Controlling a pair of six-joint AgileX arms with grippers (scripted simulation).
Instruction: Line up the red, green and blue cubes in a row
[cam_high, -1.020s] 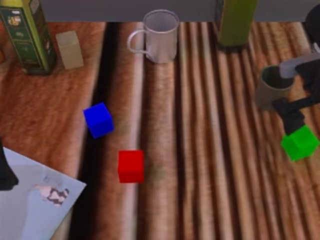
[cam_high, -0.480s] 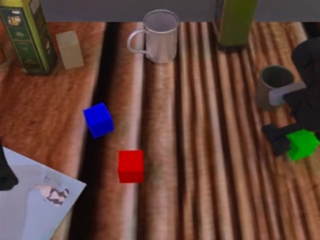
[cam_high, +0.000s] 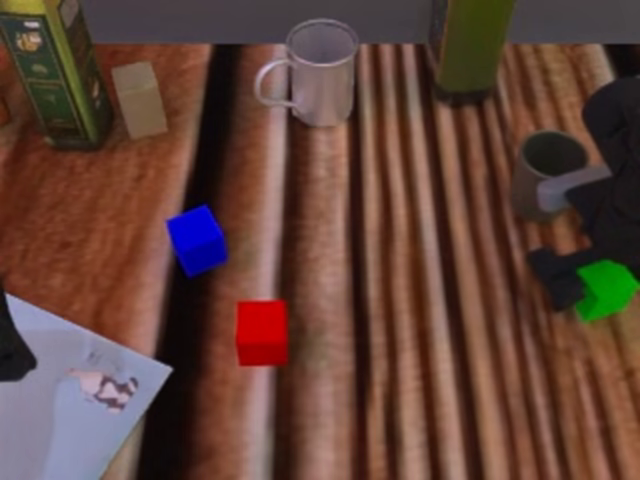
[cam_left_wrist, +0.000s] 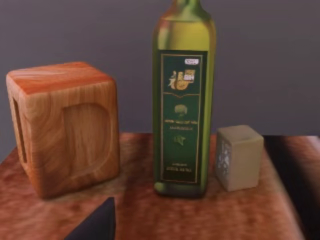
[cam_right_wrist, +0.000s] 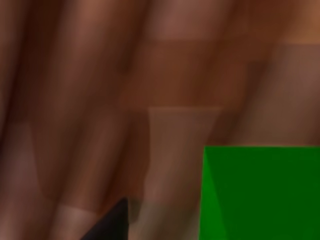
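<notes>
Having dropped over the last second from above-left of the green cube (cam_high: 606, 289) to level with it at the bench's right edge, right gripper (cam_high: 585, 285) now nearly stationary, suggesting the grasp is not set yet and closing on the green cube comes next. Visible finger dark, clear of the cube's left face, not yet pinching it, far finger hidden. Left gripper parked at left.

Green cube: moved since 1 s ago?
Barely, if at all. In the top view the green cube sits in almost the same spot below the grey-brown mug, while the right gripper has come down over it.
</notes>
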